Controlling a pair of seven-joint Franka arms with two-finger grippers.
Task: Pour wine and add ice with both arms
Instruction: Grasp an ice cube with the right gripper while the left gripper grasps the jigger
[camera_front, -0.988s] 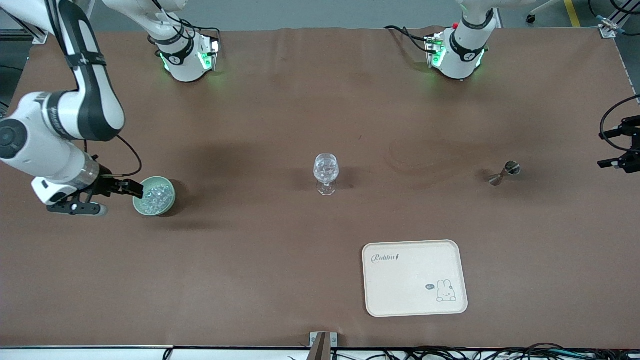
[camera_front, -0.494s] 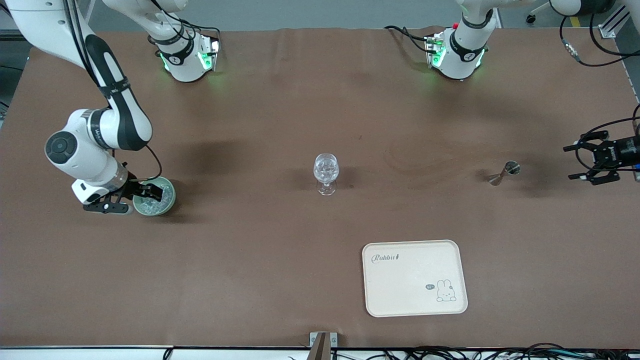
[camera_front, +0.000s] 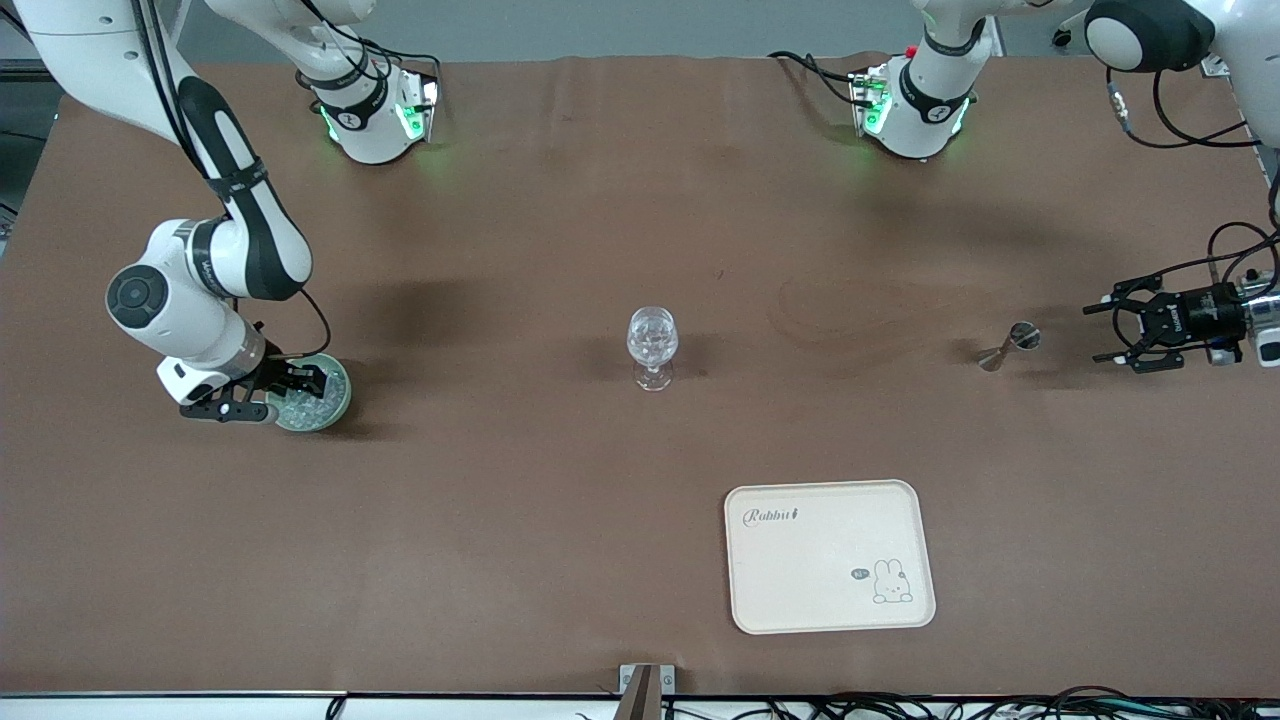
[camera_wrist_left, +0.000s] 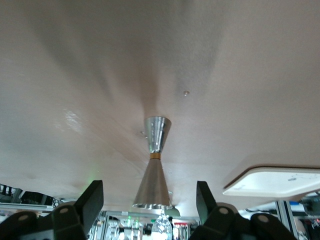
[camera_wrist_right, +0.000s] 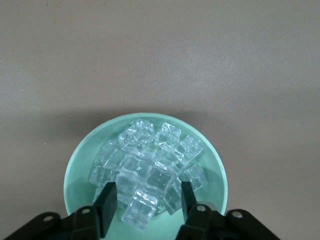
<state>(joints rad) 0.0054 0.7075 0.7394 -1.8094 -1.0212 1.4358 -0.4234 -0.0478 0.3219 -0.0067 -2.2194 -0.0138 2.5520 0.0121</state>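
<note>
Both jaws open: right gripper (camera_wrist_right: 145, 200) over ice (camera_wrist_right: 147, 167); left gripper (camera_wrist_left: 149, 200) still short of jigger (camera_wrist_left: 154, 167).

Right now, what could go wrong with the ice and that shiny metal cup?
The right gripper is open over the ice heaped in the pale green bowl. Its fingers straddle one cube; closing could squirt that slippery cube out or nudge neighbours over the rim.

The left gripper, open, is level with the jigger, which stands narrow-waisted and tall. A slightly off approach could tip it over.
</note>
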